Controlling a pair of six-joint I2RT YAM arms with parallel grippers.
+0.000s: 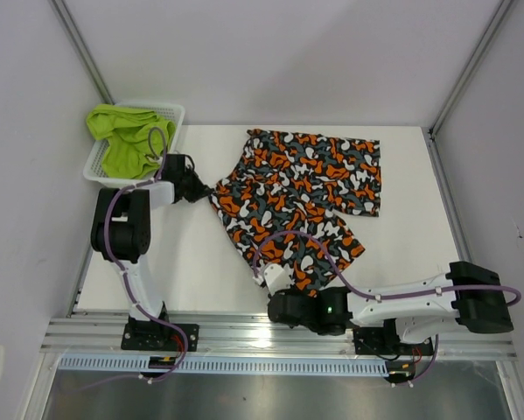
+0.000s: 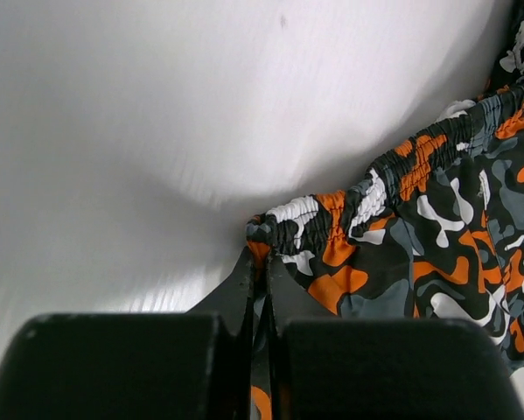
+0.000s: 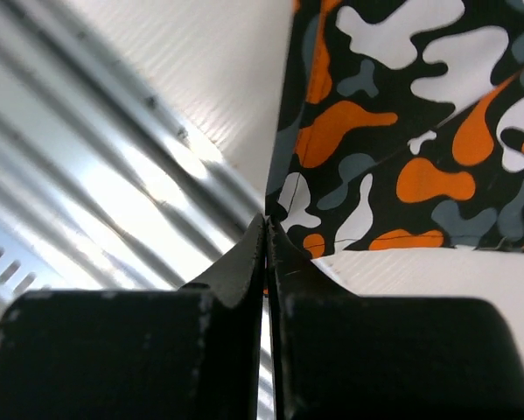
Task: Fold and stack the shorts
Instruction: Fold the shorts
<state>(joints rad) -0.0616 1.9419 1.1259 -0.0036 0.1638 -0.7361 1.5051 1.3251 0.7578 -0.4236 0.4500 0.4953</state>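
We see the camo shorts flat on the worktop. Left gripper pinches their 9 o'clock waistband corner, right gripper their 6 o'clock leg corner. Green shorts fill the 10 o'clock basket.

The left arm and right arm are white tubes with chunky black joints. A purple cable loops along each. The left end effector and right end effector have pointed black fingers.
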